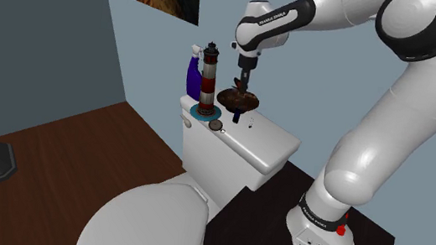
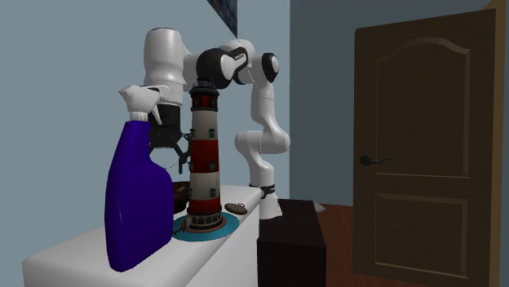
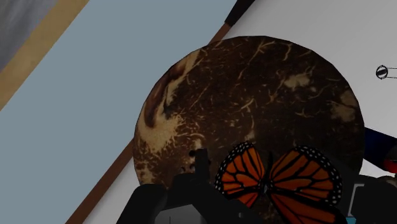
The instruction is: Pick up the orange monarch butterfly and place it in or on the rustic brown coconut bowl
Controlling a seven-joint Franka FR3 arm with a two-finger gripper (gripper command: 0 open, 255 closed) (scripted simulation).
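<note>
The brown speckled coconut bowl (image 1: 238, 100) stands on the white toilet tank lid (image 1: 261, 139), near the wall. In the wrist view the bowl (image 3: 254, 108) lies right under the hand. An orange and black butterfly (image 3: 280, 181) spreads its wings flat between my two black fingers, and each wing tip meets a finger. My gripper (image 3: 280, 194) is shut on it, just above the bowl's near side. From the shoulder camera the gripper (image 1: 242, 85) points straight down over the bowl. In the second exterior view the gripper (image 2: 169, 155) is partly hidden behind a spray bottle.
A red-and-white lighthouse figure (image 1: 209, 78) and a blue spray bottle (image 1: 192, 72) stand close beside the bowl on the tank. A small ring-like item (image 1: 217, 126) lies near the lighthouse base. The toilet seat (image 1: 146, 219) sits below. A brown door (image 2: 424, 147) is open.
</note>
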